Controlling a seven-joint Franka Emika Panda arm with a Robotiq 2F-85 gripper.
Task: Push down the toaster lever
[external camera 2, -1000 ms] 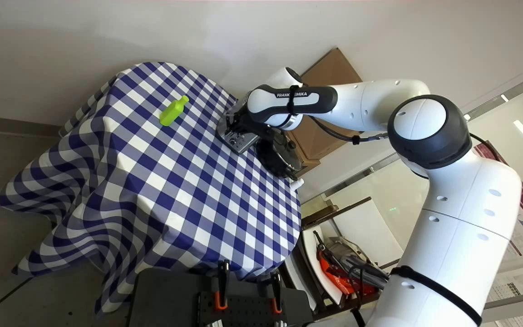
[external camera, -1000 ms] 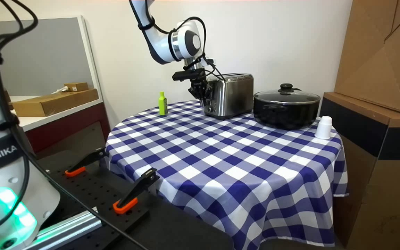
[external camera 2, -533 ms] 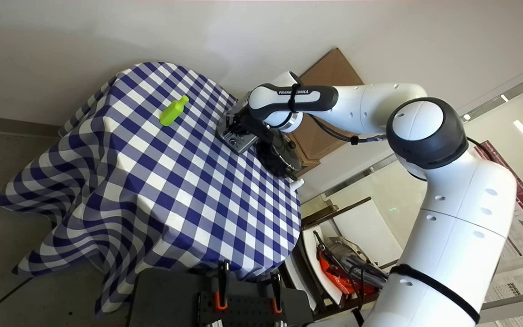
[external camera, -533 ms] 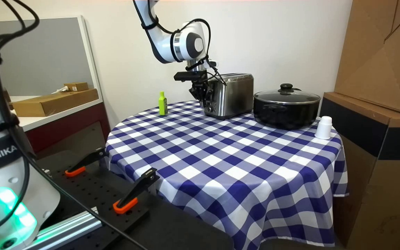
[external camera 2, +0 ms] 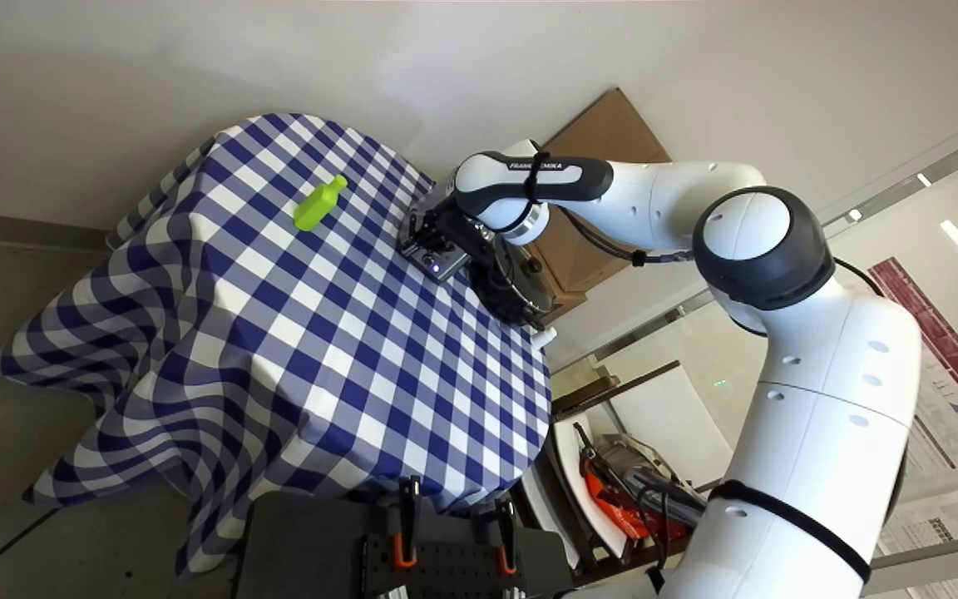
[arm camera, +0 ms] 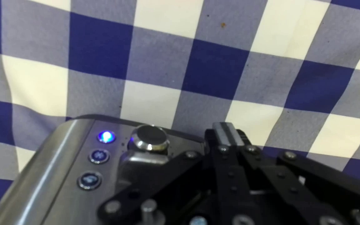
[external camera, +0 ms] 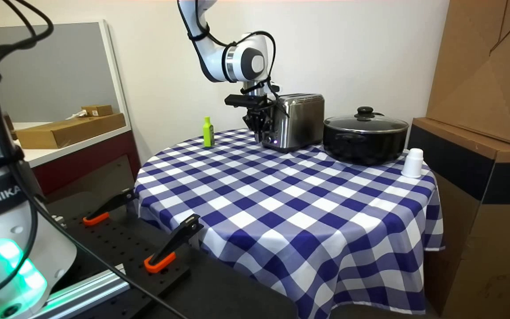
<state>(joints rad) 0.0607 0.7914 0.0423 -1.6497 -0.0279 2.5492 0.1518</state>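
Hanging just beside the front of the toaster (external camera: pixel 306 122), near the far edge of the counter (external camera: pixel 255 199), my end effector (arm camera: pixel 227 134) points down with its two fingers (arm camera: pixel 220 132) pressed together, a thin dark line between them. In the wrist view, what appears to be the lever (arm camera: pixel 138 162) sits low on the toaster, close by the round dial (arm camera: pixel 152 137); my end effector covers part of it, and I cannot tell whether I touch it. A button (arm camera: pixel 106 137) near the dial glows blue. In an exterior view, a green bottle (external camera: pixel 208 135) stands upright near the counter's far left edge, a lidded black pot (external camera: pixel 363 144) sits just beside the toaster towards the right edge, and stacked white cups (external camera: pixel 412 165) stand upside down at that right edge.
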